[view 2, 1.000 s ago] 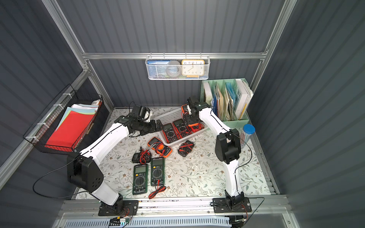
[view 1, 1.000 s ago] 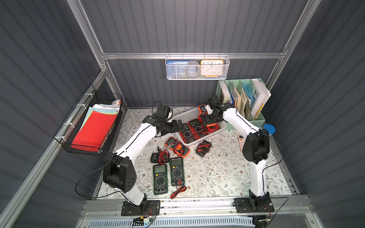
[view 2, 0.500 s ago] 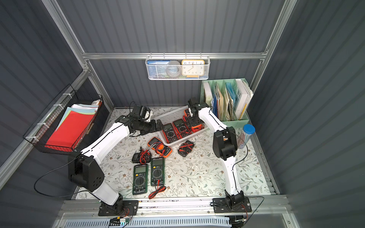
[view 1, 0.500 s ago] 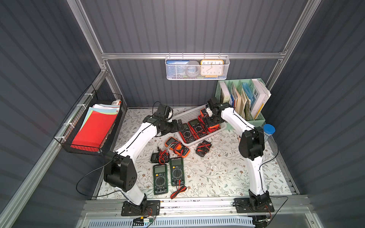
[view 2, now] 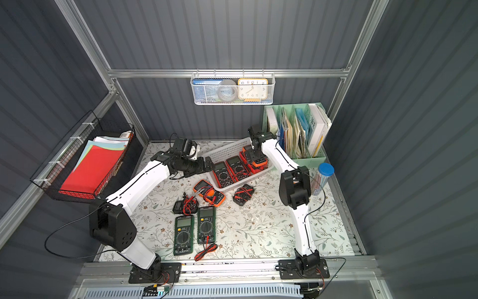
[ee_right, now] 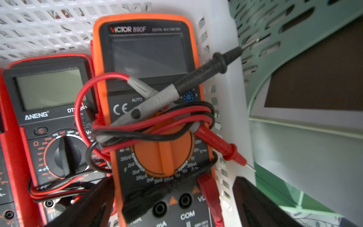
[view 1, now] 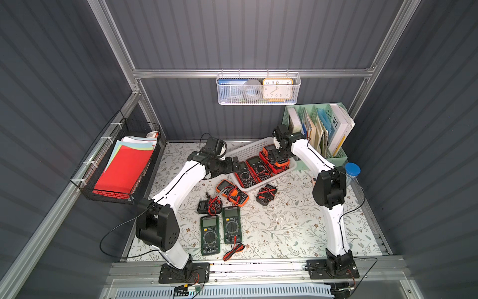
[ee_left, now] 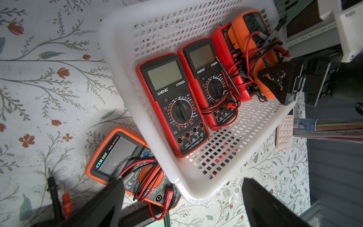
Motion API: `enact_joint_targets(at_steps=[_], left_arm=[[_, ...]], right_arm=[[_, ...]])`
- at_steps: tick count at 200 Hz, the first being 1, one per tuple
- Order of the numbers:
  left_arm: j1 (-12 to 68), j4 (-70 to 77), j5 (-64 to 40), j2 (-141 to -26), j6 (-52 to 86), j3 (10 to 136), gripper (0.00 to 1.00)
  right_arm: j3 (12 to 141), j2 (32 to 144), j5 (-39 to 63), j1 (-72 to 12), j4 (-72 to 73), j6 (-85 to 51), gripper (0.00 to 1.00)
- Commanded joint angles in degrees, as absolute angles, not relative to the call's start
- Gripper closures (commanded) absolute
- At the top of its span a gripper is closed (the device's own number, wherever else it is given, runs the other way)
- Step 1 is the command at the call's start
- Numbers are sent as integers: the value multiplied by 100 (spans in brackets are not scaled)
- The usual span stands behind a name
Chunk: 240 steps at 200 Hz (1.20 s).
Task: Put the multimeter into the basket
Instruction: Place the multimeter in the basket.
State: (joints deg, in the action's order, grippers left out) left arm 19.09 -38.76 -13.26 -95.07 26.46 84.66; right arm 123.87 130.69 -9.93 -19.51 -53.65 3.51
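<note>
lying in basket (view 1: pixel 248 150), orange multimeter (ee_right: pixel 149 55) lengthwise across it, display rearward; right end effector (ee_right: pixel 173 179) released, left end effector (ee_left: pixel 181 179) spread.

From high above the front edge of the table (view 1: pixel 284 227), we look steeply down in both top views on the whole scene. Our left wrist camera faces down close over the basket (ee_left: pixel 117 49); our right wrist camera hangs nearer yet over its orange multimeter (ee_right: pixel 147 55), which all four views share.
</note>
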Motion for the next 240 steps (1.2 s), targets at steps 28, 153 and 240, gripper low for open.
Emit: enact_joint_targets(at_steps=[28, 153, 240], left_arm=[[1901, -3858, -1162, -9463, 2734, 8390, 1], [1091, -4279, -606, -8745, 3203, 7657, 1], [61, -4354, -969, -8417, 3200, 7101, 1]], right_arm=[[12222, 12390, -666, -1931, -5355, -30, 1], [8844, 9735, -998, -4437, -4035, -2053, 1], [8295, 10369, -1812, -6564, -4007, -4631, 1]])
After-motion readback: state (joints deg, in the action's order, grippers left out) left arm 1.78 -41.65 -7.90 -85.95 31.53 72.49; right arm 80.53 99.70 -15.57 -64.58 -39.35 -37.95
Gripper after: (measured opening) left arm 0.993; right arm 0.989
